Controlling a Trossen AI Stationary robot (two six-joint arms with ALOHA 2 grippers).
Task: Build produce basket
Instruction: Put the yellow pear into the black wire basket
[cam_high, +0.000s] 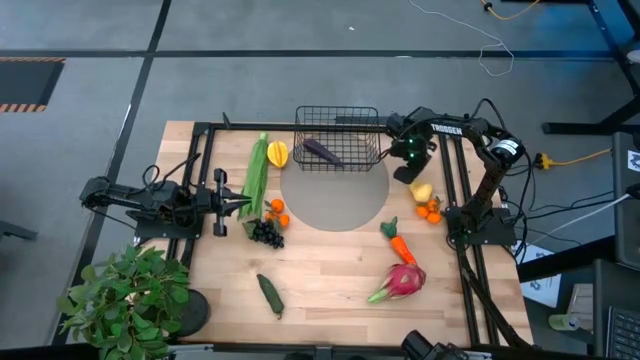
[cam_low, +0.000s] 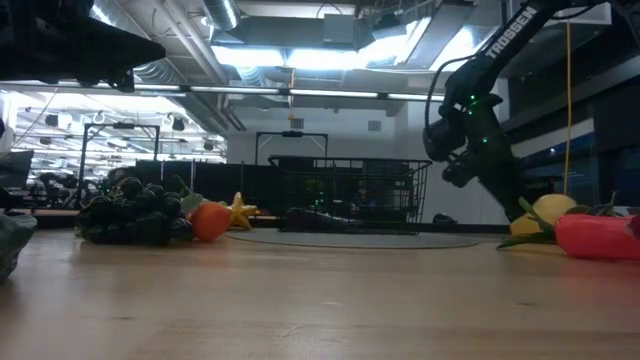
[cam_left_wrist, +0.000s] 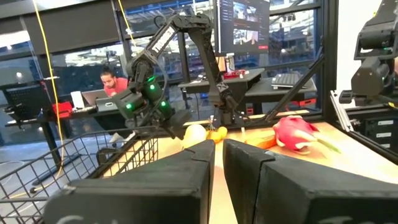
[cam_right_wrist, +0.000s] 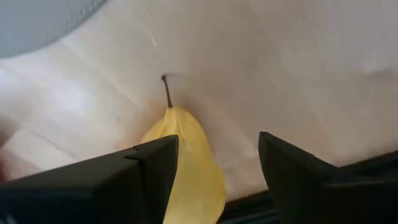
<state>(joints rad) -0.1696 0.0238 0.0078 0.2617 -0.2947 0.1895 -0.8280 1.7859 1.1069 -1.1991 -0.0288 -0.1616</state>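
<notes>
The basket (cam_high: 337, 138) stands at the far edge of the table (cam_high: 330, 285), partly over a grey round mat (cam_high: 335, 200). An eggplant (cam_high: 322, 151) lies inside it, toward the left half; in the low view the basket (cam_low: 350, 195) shows as a dark grid with a dim shape on its floor.

The rest of the produce lies around it on the wood. Just left of the basket is the starfruit (cam_high: 277, 154), touching the long corn (cam_high: 257, 176), which runs toward the near side. Below the corn sit three small oranges (cam_high: 279, 211) and the grapes (cam_high: 266, 233), close together. A cucumber (cam_high: 271, 295) lies alone near the front. Right of the mat are a carrot (cam_high: 398, 243) and, nearer the front, the dragon fruit (cam_high: 402, 281). Right of the basket lie a yellow pear (cam_high: 421, 192) and more oranges (cam_high: 431, 211), just beside each other.

The right gripper (cam_high: 412, 172) hangs right of the basket, just above the pear, tilted downward; its wrist view shows the fingers (cam_right_wrist: 134, 180) spread apart with the pear (cam_right_wrist: 186, 168) between them and nothing gripped.

The left gripper (cam_high: 243, 200) is held up at the table's left side, pointing at the corn, its fingers (cam_left_wrist: 174, 180) pressed nearly together and empty.

A potted plant (cam_high: 125, 295) sits at the front left corner. A person (cam_left_wrist: 111, 84) sits at a desk in the room beyond.
</notes>
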